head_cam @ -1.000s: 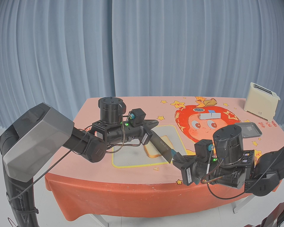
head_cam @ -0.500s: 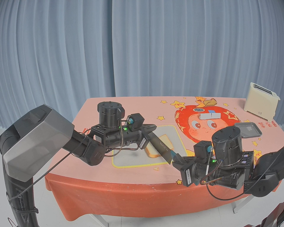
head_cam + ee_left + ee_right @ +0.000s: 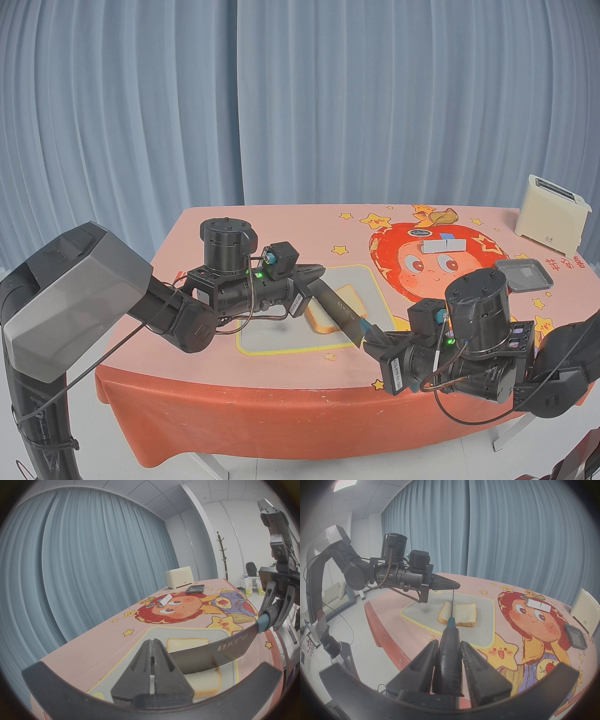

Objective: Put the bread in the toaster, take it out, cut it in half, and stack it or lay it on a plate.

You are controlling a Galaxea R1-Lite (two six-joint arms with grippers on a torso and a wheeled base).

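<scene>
On the cutting board (image 3: 275, 331) the bread (image 3: 351, 297) lies under the knife (image 3: 340, 307), whose handle the right gripper (image 3: 377, 338) clamps from four o'clock. At ten o'clock the left gripper (image 3: 315, 272), fingers pressed together, has sunk slightly over the last second onto the blade's back. I'd judge the cut is being pressed through. The plate (image 3: 524, 275) waits at three o'clock.

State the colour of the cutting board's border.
Yellow, around a grey cutting board; clearest in right wrist view.
</scene>
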